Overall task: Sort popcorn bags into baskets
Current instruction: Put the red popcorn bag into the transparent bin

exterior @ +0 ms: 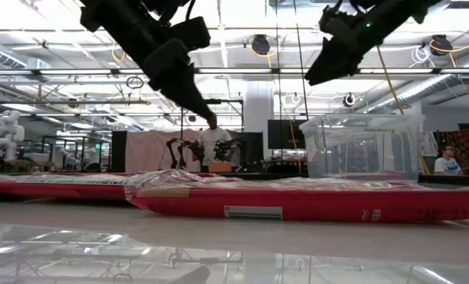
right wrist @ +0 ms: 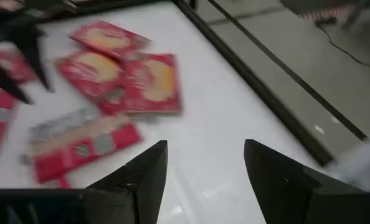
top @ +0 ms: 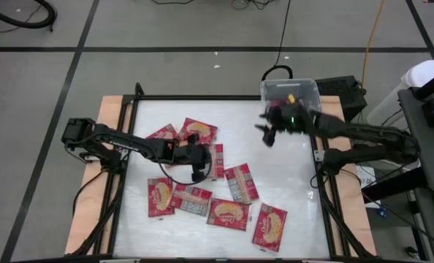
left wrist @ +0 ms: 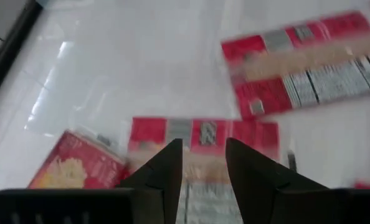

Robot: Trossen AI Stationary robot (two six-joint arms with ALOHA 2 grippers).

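High view: nine or so popcorn bags (top: 229, 213) lie scattered flat over the middle and 6 o'clock part of the white table (top: 275, 183), some overlapping, a few showing greyish printed backs. The clear bin (top: 290, 93) sits at the table's 1 o'clock corner, with a red popcorn bag inside. The left gripper (top: 197, 174) hangs over the packets near the table's centre, just beside a back-up bag (top: 217, 161). The right gripper (top: 267, 134) is at about 2 o'clock, close to the bin and carrying nothing.

Low view: the nearest packet (exterior: 298, 201) lies flat and thin on the tabletop, its film top wrinkled. Both grippers hang well above the table, and the bin (exterior: 361, 146) stands behind at 3 o'clock.

Left wrist view: the left gripper's fingers (left wrist: 166, 174) stand partly apart, empty, over a bag (left wrist: 203, 135) lying back-up; another back-up bag (left wrist: 309, 59) lies farther off.

Right wrist view: the right gripper's fingers (right wrist: 141, 177) are spread wide with bare table between them; several front-up bags (right wrist: 151, 84) lie ahead.

Handling, as a judgement: the packets look light, thin and somewhat floppy, with slick film on a glossy table, so they may slide when nudged. A free short edge or corner, pinched where no neighbour overlaps, seems the best hold.
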